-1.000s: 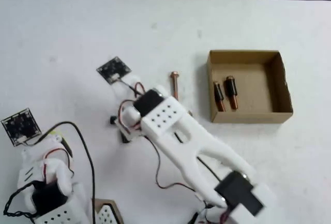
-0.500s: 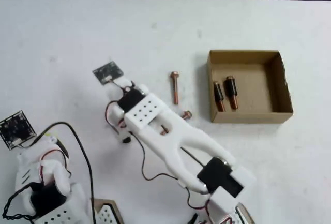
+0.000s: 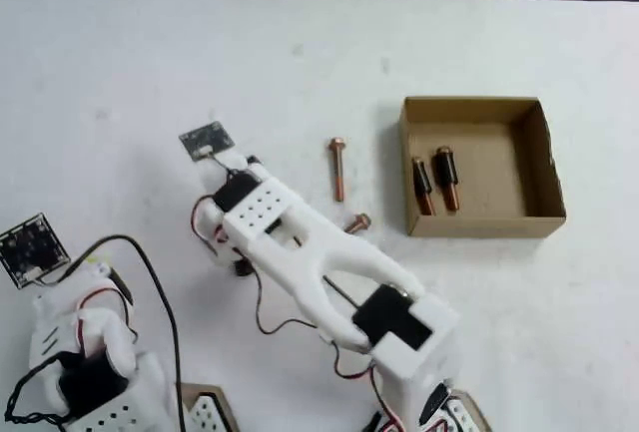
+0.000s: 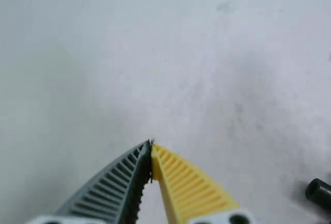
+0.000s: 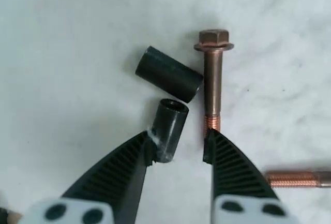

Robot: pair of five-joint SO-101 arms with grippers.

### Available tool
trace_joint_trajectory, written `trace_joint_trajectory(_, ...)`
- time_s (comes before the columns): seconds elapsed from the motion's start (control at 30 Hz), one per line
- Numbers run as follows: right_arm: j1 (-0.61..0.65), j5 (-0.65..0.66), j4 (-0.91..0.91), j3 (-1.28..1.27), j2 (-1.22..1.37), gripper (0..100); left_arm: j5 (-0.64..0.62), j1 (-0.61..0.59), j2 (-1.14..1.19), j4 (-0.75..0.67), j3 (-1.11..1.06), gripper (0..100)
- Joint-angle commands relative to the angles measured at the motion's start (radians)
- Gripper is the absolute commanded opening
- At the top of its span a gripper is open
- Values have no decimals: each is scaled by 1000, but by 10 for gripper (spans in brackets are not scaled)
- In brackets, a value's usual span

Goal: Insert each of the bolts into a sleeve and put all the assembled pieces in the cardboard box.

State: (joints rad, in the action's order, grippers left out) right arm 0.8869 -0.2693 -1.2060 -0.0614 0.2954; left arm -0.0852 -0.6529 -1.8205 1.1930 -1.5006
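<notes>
Box (image 3: 469,105) holds two assembled pieces (image 3: 446,178). Right gripper (image 5: 178,149), open, straddles a sleeve (image 5: 169,128) and a bolt (image 5: 213,84) on the table (image 3: 150,53). Left gripper (image 4: 151,162) closed, empty. Other loose parts await assembly.

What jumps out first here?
Near the table's middle, the right gripper has its jaws open around a black sleeve, with a copper bolt lying right beside it. At the table's right side, the box holds two assembled pieces.
</notes>
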Motion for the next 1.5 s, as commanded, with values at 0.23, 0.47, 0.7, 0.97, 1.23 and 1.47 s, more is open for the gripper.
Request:
trace_joint_trajectory(0.23,4,-106,15,124,117,137,9,-12,-7,-3,43,23)
trace_joint_trajectory(0.47,4,-115,15,157,196,137,9,-12,-7,-3,43,23)
trace_joint_trajectory(0.7,4,-115,8,158,211,91,9,-12,-7,-3,43,23)
trace_joint_trajectory(0.97,2,-114,8,153,213,63,9,-12,-7,-3,43,23)
trace_joint_trajectory(1.23,-1,-106,-47,158,202,15,9,-12,-7,-3,43,23)
trace_joint_trajectory(1.47,-1,-23,-97,161,197,18,9,-10,-7,-3,43,23)
